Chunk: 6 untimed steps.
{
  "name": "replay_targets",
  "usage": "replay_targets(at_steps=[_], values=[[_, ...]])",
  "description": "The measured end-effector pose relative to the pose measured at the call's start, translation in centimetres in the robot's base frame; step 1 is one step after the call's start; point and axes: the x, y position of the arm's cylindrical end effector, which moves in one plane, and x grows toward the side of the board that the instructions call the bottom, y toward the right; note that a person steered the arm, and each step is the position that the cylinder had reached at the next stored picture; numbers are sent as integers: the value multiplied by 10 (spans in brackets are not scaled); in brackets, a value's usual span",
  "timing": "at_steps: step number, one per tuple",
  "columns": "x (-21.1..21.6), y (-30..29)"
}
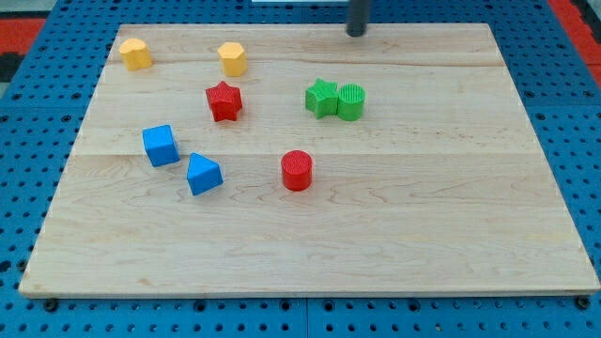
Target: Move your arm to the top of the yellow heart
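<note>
My tip (pixel 356 33) stood at the view's top edge of the worktop (pixel 310 244), a little right of centre, with the dark rod running up out of frame above it. The tool was a plain rod with no jaws, so nothing on it could be apart, together or clamped; its end touched no block.

Two yellow blocks lay toward the view's top left. The one nearest the corner (pixel 135 53) looked like the yellow heart, though its outline was too small to be sure. The other yellow block (pixel 232 58), roughly hexagonal, sat to its right, well apart from it. My tip was well to the right of both, and slightly higher in the view.

Below the hexagonal yellow block sat a red star (pixel 223 100). Right of that, a green star (pixel 321 98) and a green cylinder (pixel 350 101) stood touching side by side, below and just left of my tip. A red cylinder (pixel 296 170) rested near the middle. At the view's left, a blue cube (pixel 161 145) and a blue wedge-like block (pixel 203 174) lay close together, not touching.
</note>
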Motion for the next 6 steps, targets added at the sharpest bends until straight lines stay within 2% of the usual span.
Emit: replay_targets(at_steps=[1,2,5,6], values=[[1,-47],[0,-145],[-2,-222],[1,-286]])
